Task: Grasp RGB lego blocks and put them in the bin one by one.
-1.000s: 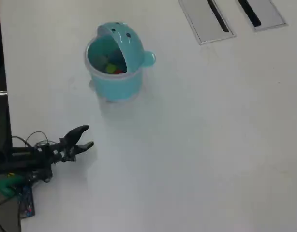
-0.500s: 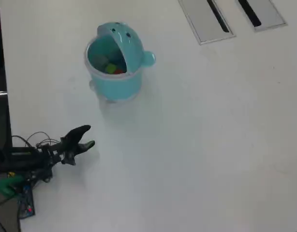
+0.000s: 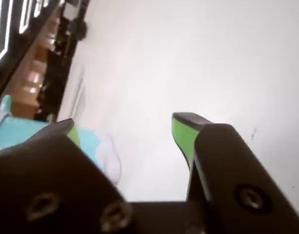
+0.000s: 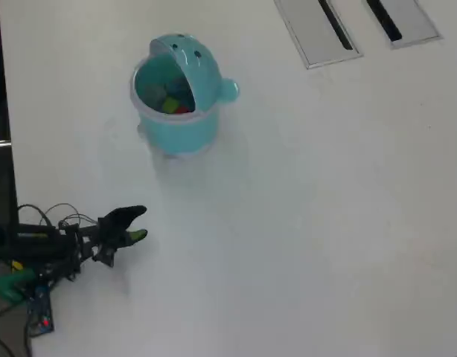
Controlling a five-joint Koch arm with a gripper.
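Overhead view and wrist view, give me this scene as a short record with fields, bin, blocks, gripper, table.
bin: teal bin, upright on the table, hood lid tipped back, opening visible from above
blocks: yellow-green block and red block visible inside the bin; blue one not clearly distinguishable
gripper: gripper open, empty, apart from the bin, nearer the lower left of the overhead view
table: white table; two grey slotted panels at the top edge

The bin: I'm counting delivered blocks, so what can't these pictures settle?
- Overhead view: inside the bin, yellow-green and red bits show; a blue block is too small and dim to confirm, partly under the hood.
- Wrist view: the bin is blurred, cut by the left edge and hidden behind the open gripper.
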